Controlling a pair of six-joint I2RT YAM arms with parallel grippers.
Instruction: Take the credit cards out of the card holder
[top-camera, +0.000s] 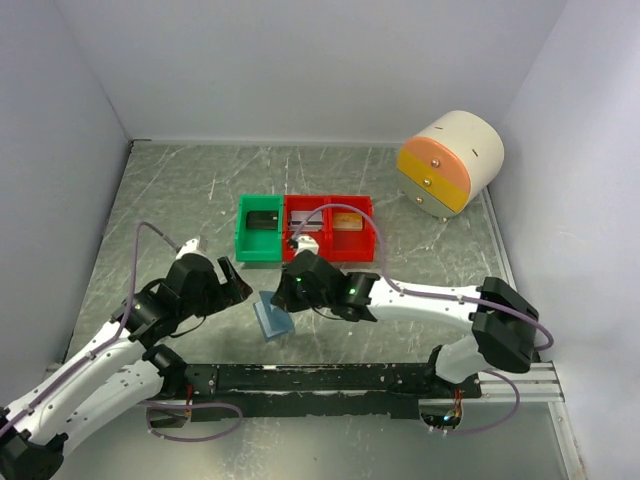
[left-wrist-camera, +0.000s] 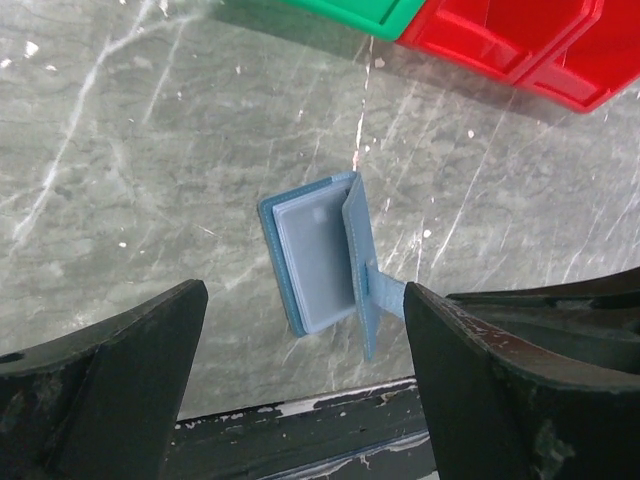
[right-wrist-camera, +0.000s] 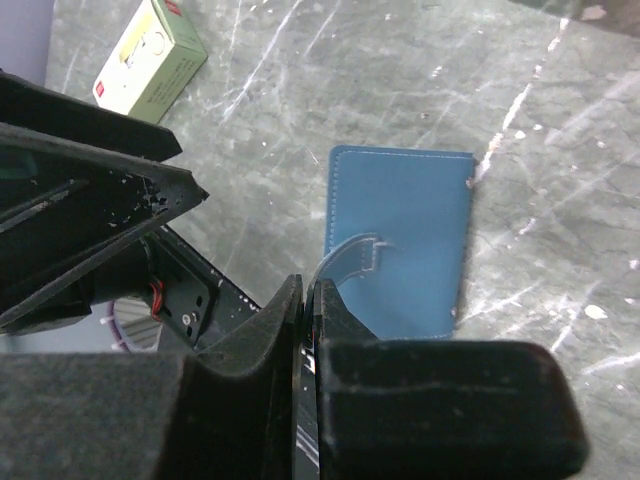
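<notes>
Card holder (left-wrist-camera: 315, 260) by bins (top-camera: 330, 200); right jaws seemingly pinch strap (right-wrist-camera: 355, 250), left jaws spread.

The slate-blue card holder (left-wrist-camera: 318, 262) lies open, one flap raised, pale-blue pocket up. A dark grey credit card (top-camera: 262, 220) lies in the green bin (top-camera: 260, 251).

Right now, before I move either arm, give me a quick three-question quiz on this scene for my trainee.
1. True or false: the left gripper is open and holds nothing.
2. The right gripper pinches which part of the card holder? A its strap; B a corner; C the spine.
3. Fill in: in the top view the green bin sits to the ___ of the red bin.
Key: 1 true; 2 A; 3 left.
</notes>
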